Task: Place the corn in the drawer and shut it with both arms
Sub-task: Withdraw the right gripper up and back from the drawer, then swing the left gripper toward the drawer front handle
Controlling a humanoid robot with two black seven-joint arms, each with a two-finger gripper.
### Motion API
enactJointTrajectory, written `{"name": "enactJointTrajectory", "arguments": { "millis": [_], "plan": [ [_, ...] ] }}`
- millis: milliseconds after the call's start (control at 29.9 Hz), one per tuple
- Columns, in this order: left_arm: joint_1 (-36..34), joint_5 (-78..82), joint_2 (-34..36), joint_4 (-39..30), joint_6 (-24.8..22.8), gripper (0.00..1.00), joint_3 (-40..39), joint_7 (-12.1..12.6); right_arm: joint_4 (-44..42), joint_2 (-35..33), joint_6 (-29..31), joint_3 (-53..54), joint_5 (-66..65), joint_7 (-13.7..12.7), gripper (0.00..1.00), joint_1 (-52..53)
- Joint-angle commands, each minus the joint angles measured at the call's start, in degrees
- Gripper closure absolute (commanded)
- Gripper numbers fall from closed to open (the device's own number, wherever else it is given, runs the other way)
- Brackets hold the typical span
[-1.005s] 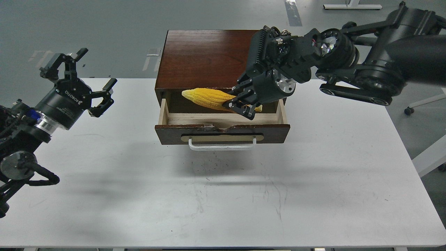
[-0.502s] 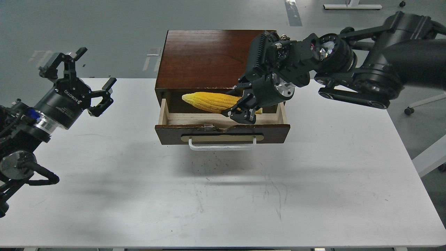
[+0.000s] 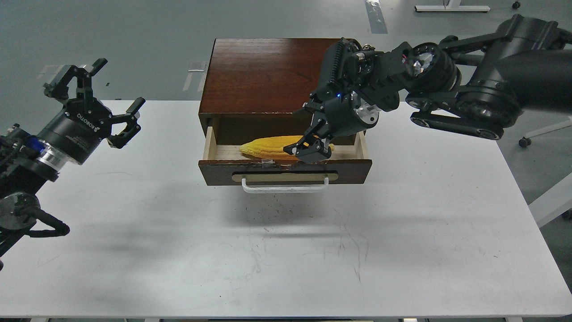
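corn (image 3: pixel 267 148) dropped into drawer (image 3: pixel 286 171), under right gripper (image 3: pixel 313 145)

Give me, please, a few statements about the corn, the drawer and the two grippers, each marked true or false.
1. The drawer is pulled open. True.
2. The corn lies on the white table. False: it is down inside the drawer.
3. The left gripper holds the drawer's handle. False: it hangs open, well left of the cabinet.
4. The right gripper is at the corn's right end. True.
5. The white handle faces the robot. True.
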Motion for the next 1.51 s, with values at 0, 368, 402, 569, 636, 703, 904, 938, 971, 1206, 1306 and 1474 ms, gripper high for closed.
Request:
{"name": "enactJointTrajectory", "arguments": {
  "millis": [0, 368, 402, 569, 636, 703, 904, 938, 971, 1206, 1306, 1474],
  "plan": [
    [0.00, 0.00, 0.21, -0.27, 0.00, 0.00, 0.00, 0.00, 0.36, -3.60, 0.01, 1.39, 7.18, 0.00, 0.05, 1.92],
    [0.18, 0.00, 0.04, -0.36, 0.00, 0.00, 0.08, 0.00, 3.26, -19.67, 0.10, 13.06, 38.03, 0.00, 0.01, -10.08],
    [0.09, 0.00, 0.04, -0.36, 0.00, 0.00, 0.08, 0.00, 3.26, -20.74, 0.10, 14.83, 39.19, 0.00, 0.01, -11.94],
    [0.09, 0.00, -0.14, -0.36, 0.00, 0.00, 0.17, 0.00, 3.09, -27.33, -0.07, 33.26, 47.01, 0.00, 0.01, -30.28],
    [0.09, 0.00, -0.40, -0.36, 0.00, 0.00, 0.26, 0.00, 2.91, -27.96, -0.07, 40.72, 50.52, 0.00, 0.01, -37.23],
    [0.09, 0.00, -0.66, -0.36, 0.00, 0.00, 0.35, 0.00, 2.47, -28.13, -0.16, 47.08, 54.48, 0.00, 0.01, -43.76],
    [0.09, 0.96, -0.40, -0.27, 0.00, 0.00, 0.52, 0.00, 2.21, -27.35, -0.16, 57.72, 66.43, 0.00, 0.01, -57.29],
    [0.09, 1.32, -0.31, -0.18, 0.00, 0.00, 0.52, 0.00, 2.21, -27.08, -0.16, 58.26, 67.32, 0.00, 0.01, -58.44],
    [0.00, 1.58, -0.31, -0.18, 0.00, 0.00, 0.61, 0.00, 2.21, -26.73, -0.16, 58.70, 67.94, 0.00, 0.01, -59.33],
    [0.00, 5.18, 0.13, -0.09, 0.00, 0.00, 0.44, 0.00, -2.09, -21.46, -0.16, 63.62, 68.91, 0.00, 0.01, -66.62],
    [0.00, 5.45, 0.21, -0.18, 0.00, 0.00, 0.26, 0.00, -2.54, -19.79, -0.16, 64.33, 68.91, 0.00, 0.01, -67.86],
    [-0.78, 7.46, 1.26, -0.18, 0.00, 0.00, 0.08, 0.00, -2.54, -19.43, -0.16, 64.50, 68.83, 0.00, 0.01, -67.95]
  ]
}}
